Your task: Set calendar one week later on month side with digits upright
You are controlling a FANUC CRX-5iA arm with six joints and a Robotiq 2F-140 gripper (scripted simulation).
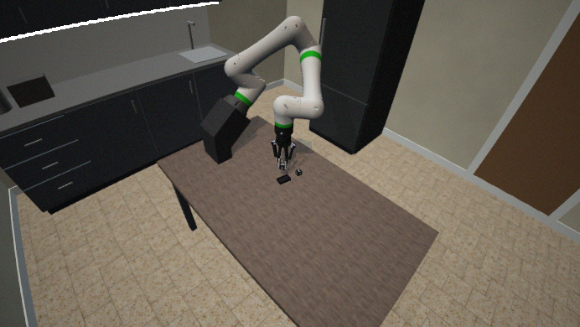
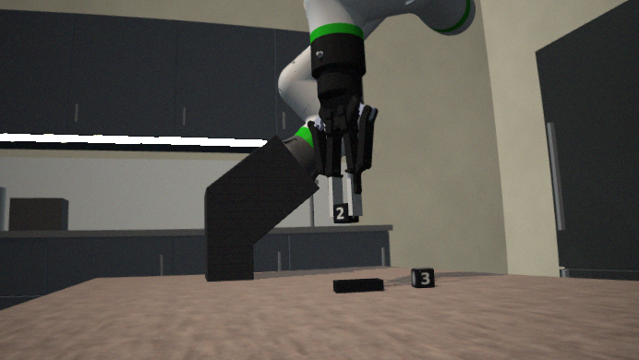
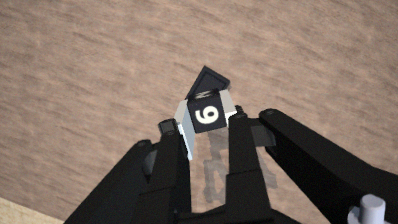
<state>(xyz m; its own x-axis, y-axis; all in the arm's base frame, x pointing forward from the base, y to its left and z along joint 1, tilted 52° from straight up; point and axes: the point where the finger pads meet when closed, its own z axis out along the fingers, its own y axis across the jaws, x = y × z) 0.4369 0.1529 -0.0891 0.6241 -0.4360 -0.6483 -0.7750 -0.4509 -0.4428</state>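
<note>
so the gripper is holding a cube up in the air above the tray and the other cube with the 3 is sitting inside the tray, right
Not quite. The gripper does hold a cube in the air above the tray, but the cube showing 3 is not inside the tray. It sits on the table beside the tray, apart from it. The exterior view shows this.

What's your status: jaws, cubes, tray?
Gripper shut on cube, held above the table. Second cube on table beside tray, not in it. Nothing blocking.
</note>
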